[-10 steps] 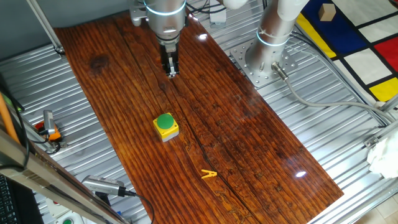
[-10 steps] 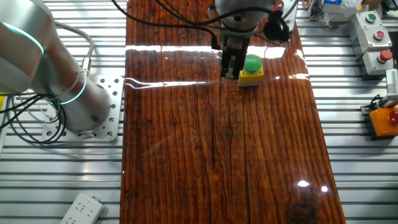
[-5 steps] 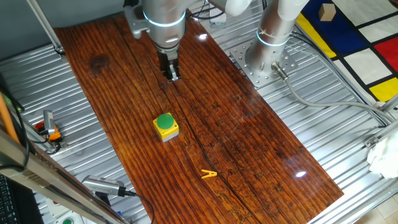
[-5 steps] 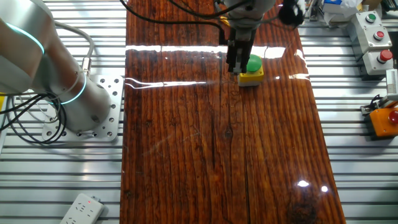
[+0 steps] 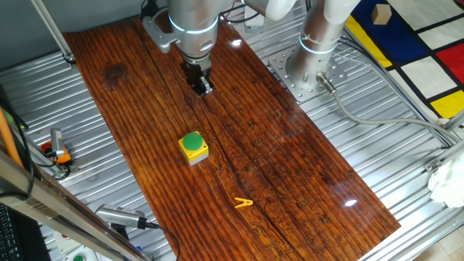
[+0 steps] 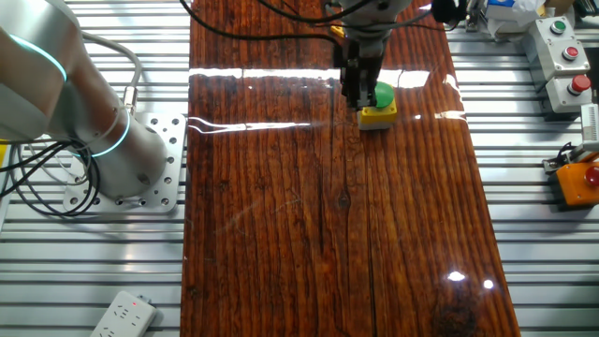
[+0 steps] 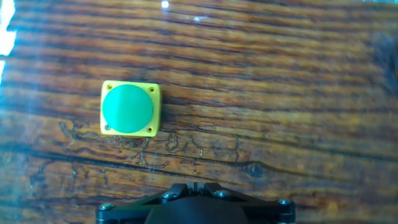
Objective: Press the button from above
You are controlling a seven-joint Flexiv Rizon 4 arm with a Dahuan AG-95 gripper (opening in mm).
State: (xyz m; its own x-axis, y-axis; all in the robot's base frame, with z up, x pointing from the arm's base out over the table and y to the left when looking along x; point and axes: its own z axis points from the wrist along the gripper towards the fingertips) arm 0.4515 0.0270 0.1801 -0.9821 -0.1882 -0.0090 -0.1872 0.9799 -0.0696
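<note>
The button (image 5: 192,142) is a green dome in a yellow square box on the dark wooden table (image 5: 290,167). It also shows in the other fixed view (image 6: 382,95) and in the hand view (image 7: 127,109), up and to the left of the fingertips. My gripper (image 5: 205,89) hangs above the table, behind the button and apart from it. In the other fixed view my gripper (image 6: 359,99) overlaps the button's left side. In the hand view my gripper (image 7: 194,185) shows its fingertips touching, with only a thin seam between them. It holds nothing.
A thin yellow clothespin (image 5: 243,204) lies near the table's front. The arm's base (image 5: 308,69) stands beside the table. Other button boxes (image 6: 562,37), an orange device (image 6: 580,183) and a power strip (image 6: 122,315) lie off the table on the metal surface.
My gripper has turned but barely moved across the table; in the other fixed view it is still at the box's left edge. The button has not moved.
</note>
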